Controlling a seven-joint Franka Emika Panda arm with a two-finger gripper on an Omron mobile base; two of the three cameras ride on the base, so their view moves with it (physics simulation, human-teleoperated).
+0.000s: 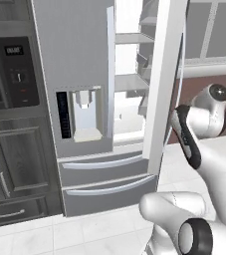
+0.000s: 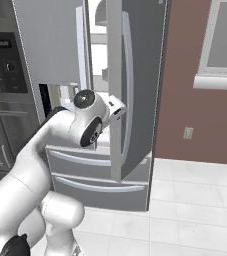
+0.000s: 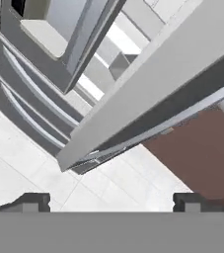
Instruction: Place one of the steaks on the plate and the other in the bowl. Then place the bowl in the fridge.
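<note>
The fridge [image 1: 74, 60] stands ahead, its left door shut and its right door [image 1: 164, 74] swung open towards me. White shelves [image 1: 129, 82] show in the gap. My gripper [image 3: 111, 202] is open, its fingertips [image 3: 32, 202] wide apart with nothing between them. It hovers by the lower corner of the open door [image 3: 158, 89], above the two drawers [image 3: 29, 94]. In the right base view my arm reaches up to the door's edge [image 2: 116, 107]. The steaks, the plate and the bowl are out of view.
Dark cabinets with a built-in oven [image 1: 10, 74] stand left of the fridge. A red-brown wall [image 2: 185, 75] with a window [image 2: 225, 40] and a socket [image 2: 187, 132] lies to the right. White floor tiles [image 2: 185, 210] stretch in front.
</note>
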